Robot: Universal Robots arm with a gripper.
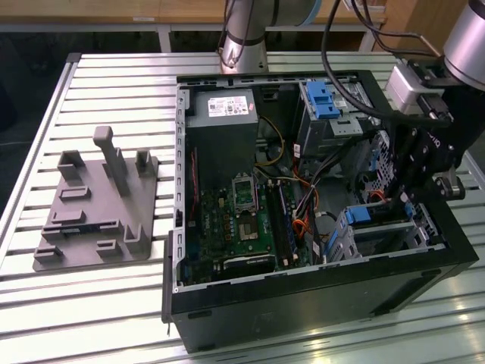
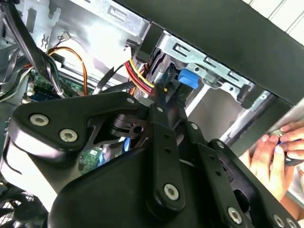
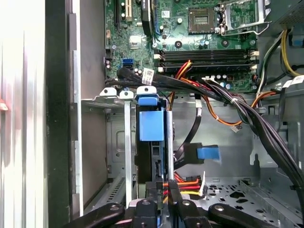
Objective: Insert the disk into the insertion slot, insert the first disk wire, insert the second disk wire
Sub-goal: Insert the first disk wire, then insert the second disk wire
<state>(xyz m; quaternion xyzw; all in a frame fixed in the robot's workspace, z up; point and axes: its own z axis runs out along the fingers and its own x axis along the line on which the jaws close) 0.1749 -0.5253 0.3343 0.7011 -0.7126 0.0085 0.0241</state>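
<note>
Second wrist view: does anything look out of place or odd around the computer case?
Yes. A person's hand is just outside the black case wall. A hand this near the work area looks out of place. Inside the case, nothing looks damaged or spilled.

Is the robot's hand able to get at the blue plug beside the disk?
Likely yes: the blue plug hangs in open space beside the disk, just ahead of the hand, with only loose wires nearby.
</note>
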